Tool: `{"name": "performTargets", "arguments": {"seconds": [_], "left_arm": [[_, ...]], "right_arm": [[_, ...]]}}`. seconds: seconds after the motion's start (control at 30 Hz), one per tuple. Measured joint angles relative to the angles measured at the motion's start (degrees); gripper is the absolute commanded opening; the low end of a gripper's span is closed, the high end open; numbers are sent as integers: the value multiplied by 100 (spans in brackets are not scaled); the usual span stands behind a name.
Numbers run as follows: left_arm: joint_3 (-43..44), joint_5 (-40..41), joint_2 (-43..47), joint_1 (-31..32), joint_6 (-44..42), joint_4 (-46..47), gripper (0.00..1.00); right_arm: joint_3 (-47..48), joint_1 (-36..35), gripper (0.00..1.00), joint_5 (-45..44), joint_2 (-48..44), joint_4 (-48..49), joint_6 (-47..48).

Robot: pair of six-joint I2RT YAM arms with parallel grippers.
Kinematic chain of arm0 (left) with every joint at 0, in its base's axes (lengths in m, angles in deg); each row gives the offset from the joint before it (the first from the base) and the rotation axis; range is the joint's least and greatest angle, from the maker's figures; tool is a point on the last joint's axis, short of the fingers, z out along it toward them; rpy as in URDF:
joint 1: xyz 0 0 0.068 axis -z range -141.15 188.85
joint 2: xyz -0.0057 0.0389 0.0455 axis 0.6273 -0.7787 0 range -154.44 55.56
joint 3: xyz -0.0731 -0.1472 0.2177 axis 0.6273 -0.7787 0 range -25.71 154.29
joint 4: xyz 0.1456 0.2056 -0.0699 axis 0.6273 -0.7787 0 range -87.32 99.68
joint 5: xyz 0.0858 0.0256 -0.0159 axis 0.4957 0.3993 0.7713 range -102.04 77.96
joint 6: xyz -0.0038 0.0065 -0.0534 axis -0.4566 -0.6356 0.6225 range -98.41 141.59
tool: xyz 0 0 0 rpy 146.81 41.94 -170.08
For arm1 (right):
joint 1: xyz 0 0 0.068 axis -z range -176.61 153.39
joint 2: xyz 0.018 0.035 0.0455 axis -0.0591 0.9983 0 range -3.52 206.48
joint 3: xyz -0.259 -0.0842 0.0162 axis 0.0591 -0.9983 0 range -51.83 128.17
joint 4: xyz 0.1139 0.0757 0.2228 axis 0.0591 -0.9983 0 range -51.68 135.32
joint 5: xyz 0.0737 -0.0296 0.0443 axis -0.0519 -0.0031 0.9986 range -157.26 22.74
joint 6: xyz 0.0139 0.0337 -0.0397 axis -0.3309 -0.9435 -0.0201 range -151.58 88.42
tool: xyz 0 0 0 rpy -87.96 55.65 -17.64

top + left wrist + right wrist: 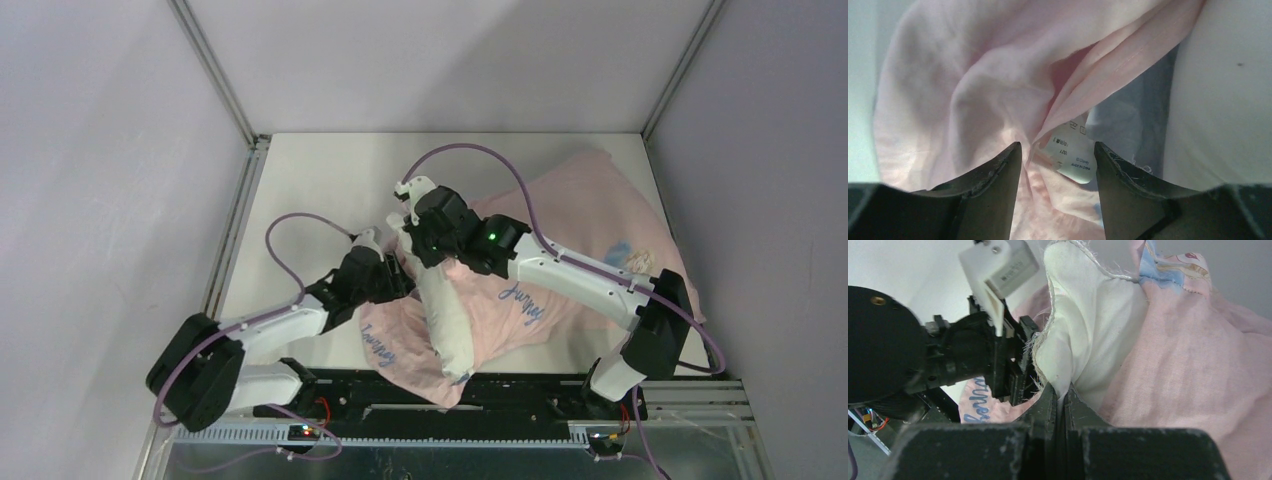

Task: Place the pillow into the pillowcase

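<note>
A: Hands?
B: Right hand [1060, 395] pinched tight on pillow [442, 305] edge. Left hand [1058, 160] spread wide around pillowcase [585, 215] hem.
A: Location?
B: Both mid-table [320, 180], pillow lying on the pillowcase.

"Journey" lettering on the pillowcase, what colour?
Blue cursive lettering on the pale pink pillowcase; clearest in the top external view.

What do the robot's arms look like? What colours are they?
Both arms have white tube-like links joined by chunky black joints. A purple cable loops along each one. The left gripper has dark, wedge-shaped fingers, and the right gripper is dark too. A little green light glows on the right arm.
</note>
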Motion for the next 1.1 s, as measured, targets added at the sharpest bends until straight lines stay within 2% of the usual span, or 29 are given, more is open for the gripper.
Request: {"name": "performTargets", "arguments": {"seconds": [0.13,0.2,0.37,0.4,0.5,0.73,1.1], "left_arm": [[289,-44,-533,144,-72,-15,59],[437,-31,-732,214,-72,-22,53],[625,302,-822,267,-28,-131,6],[627,417,-780,247,-24,-173,1],[627,647,-490,63,-7,-446,0],[647,743,490,-861,-7,-850,0],[1440,1029,804,-1049,-57,-1375,0]], "right_arm": [[59,0,0,-2,2,-50,0],[92,0,0,-7,7,-81,2],[133,0,0,-52,7,-133,4],[133,0,0,-59,7,-142,4],[111,2,0,-66,2,-144,20],[-350,7,0,153,-164,144,109],[-501,-74,0,557,221,695,210]]}}
